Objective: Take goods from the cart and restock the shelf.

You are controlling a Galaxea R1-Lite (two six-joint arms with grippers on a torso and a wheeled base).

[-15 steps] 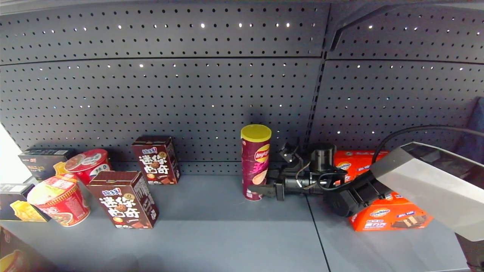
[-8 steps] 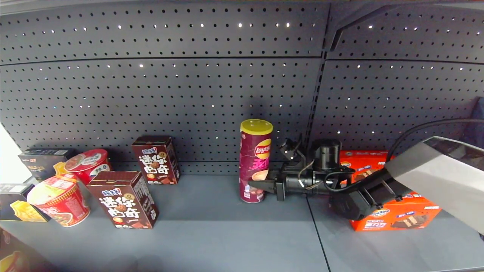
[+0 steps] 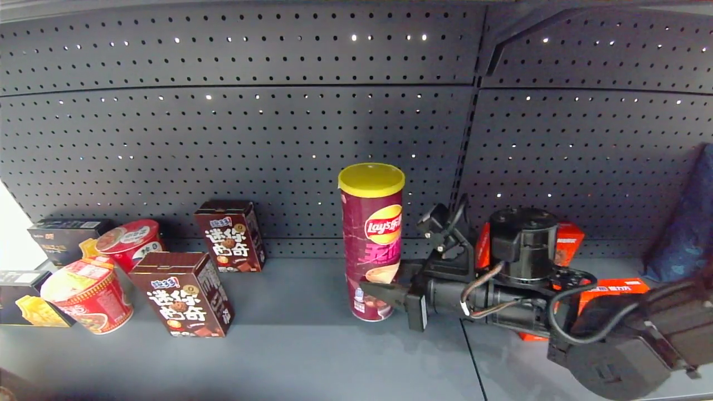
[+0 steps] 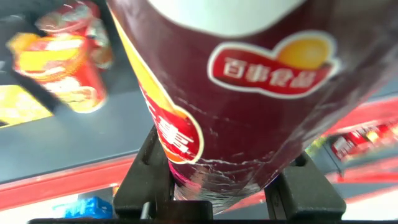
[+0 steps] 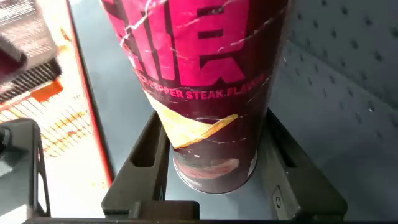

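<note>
Right claw [image 3: 384, 281] clamped low on chip can [image 3: 372, 234], left claw [image 4: 224, 190] on second can [image 4: 249, 93]; might topple if released tilted.

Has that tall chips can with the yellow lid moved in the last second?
Yes. The chips can, held by the right gripper, has come forward toward the front edge of the shelf and slightly leftward, while the front brown box stayed put.

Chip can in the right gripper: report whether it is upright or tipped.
Upright. The chip can stands vertical, yellow lid on top, with the right gripper closed around its lower body.
</note>
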